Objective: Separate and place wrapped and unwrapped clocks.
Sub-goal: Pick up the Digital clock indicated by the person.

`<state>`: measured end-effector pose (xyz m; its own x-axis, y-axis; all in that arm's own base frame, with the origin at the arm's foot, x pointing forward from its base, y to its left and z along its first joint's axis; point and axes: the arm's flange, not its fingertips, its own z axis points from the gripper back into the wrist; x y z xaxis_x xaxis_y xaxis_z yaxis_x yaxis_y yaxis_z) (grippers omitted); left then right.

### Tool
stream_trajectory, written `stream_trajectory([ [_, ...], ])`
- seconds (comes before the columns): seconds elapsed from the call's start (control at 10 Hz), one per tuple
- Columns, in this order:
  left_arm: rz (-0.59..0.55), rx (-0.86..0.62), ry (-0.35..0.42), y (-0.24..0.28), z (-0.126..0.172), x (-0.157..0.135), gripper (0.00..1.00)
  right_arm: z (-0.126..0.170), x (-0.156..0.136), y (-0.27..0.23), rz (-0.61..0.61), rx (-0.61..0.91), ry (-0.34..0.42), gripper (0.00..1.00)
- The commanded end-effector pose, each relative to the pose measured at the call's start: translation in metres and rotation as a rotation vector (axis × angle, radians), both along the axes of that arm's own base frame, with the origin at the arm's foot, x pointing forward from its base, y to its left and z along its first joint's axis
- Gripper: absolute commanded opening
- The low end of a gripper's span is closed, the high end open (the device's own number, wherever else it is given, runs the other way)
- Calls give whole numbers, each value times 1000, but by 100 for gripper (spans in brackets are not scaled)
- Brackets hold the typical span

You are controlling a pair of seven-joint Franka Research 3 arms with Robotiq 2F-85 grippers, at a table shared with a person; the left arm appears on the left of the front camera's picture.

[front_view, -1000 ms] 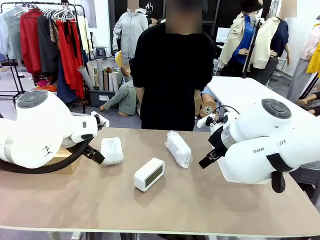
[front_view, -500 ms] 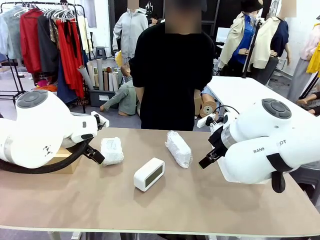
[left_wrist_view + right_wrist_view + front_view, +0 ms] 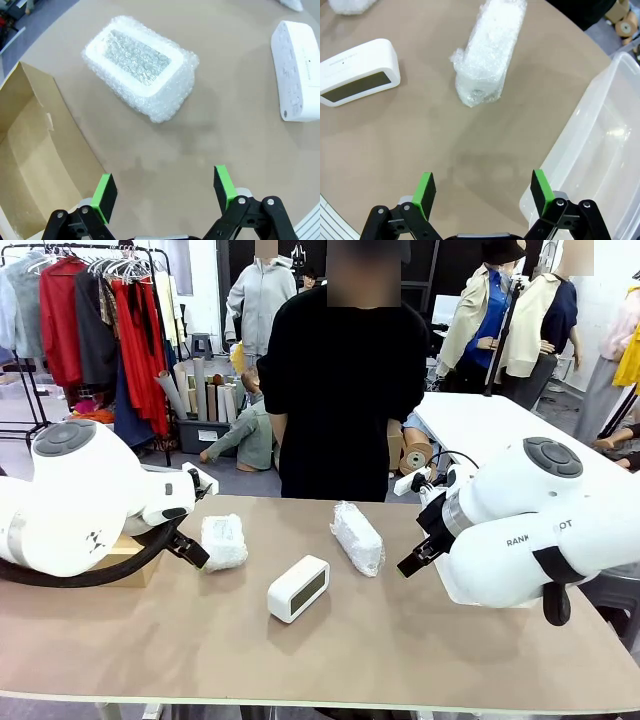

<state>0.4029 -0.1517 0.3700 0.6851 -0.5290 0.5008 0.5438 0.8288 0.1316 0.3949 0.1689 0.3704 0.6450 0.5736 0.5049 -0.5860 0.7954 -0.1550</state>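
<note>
Bare clock (image 3: 298, 588) sits between left bundle (image 3: 223, 541) and right bundle (image 3: 357, 536), spaced for picking; left gripper (image 3: 165, 187) and right gripper (image 3: 482, 189) hover spread, empty.

A few grey letters on one robot arm, plus tiny print too small to read.

The big white right arm (image 3: 530, 540) has grey letters on its side: "RANK", then a gap, then "OT". The bare white clock (image 3: 357, 72) has a thin line of tiny grey print on its top face, above the dark screen, but it is too small to read. In the left wrist view the same clock shows little marks on its white side, and those are too small as well. The left arm (image 3: 70, 500) has a small dark mark low on its shell; I cannot make letters out of it.
</note>
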Motion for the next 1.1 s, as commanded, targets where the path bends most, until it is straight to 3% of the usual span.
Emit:
stream_trajectory([
  [0.0,0,0,0,0,0,0,100,0,0,0,0,1,0,100],
  [0.3,0,0,0,0,0,0,100,0,0,0,0,0,0,100],
  [0.7,-143,2,73,-12,35,-11,100,12,-7,12,106,72,81,100],
  [0.8,-178,-4,128,-11,44,-10,100,19,-9,9,129,79,97,100],
  [1.0,-394,-96,139,0,61,-7,100,39,-8,6,214,148,163,100],
])
